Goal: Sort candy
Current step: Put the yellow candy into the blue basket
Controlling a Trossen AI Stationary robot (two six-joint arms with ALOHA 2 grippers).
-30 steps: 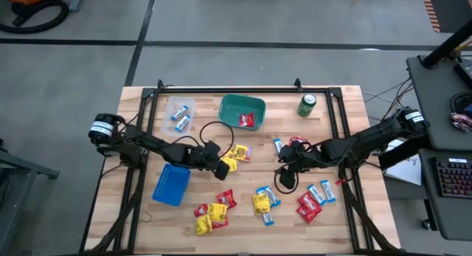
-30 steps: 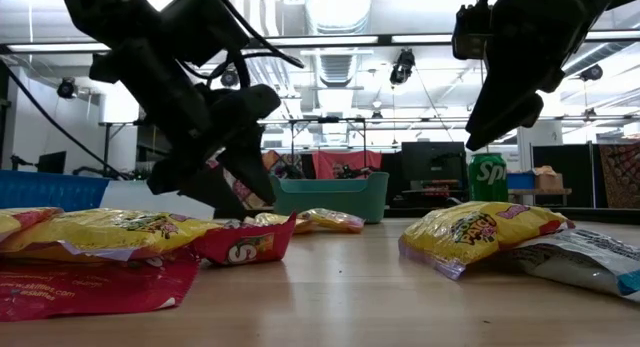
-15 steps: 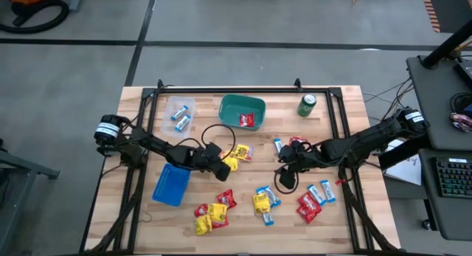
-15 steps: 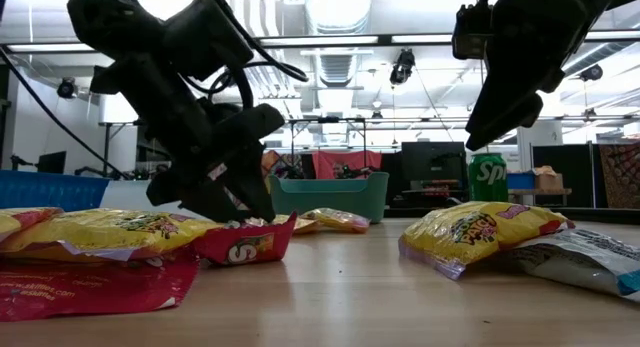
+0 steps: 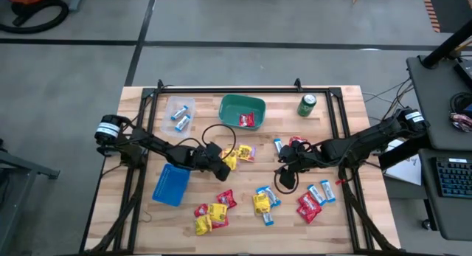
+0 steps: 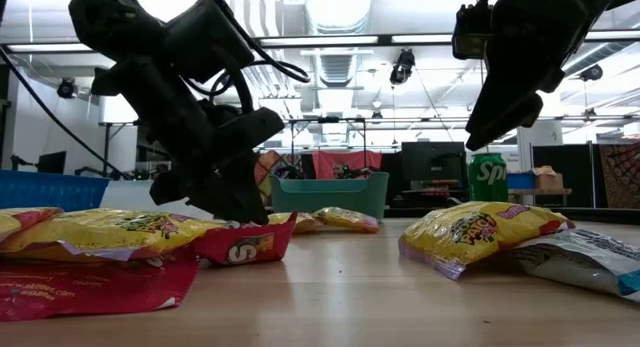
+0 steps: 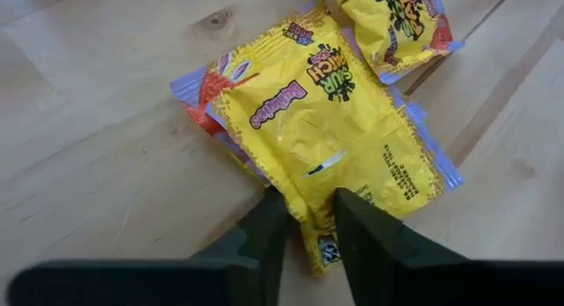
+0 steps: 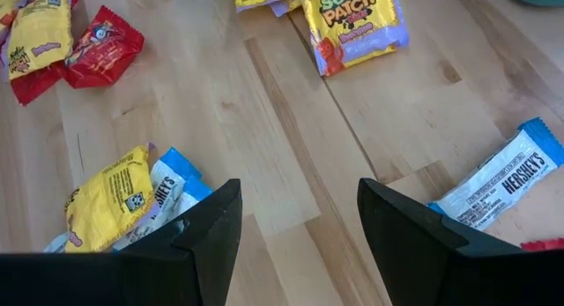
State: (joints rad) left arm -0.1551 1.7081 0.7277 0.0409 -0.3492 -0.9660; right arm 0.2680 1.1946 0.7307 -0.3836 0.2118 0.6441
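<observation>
I have the left gripper point(image 7: 302, 220) down on the table's middle, its fingers point(image 7: 264, 227) drawn in tight on the near edge of a yellow packet point(image 7: 335, 143) so that I can lift it clear of the one beside it and, I judge, carry it to a bin. Farther right the right gripper point(image 8: 300, 220) hangs with fingers wide apart and empty over bare wood, waiting among the loose candy point(image 5: 263, 201). At the back, the green bin point(image 5: 241, 111) holds a red packet point(image 5: 247, 120) and the clear tray point(image 5: 178, 114) blue-and-white wrappers.
</observation>
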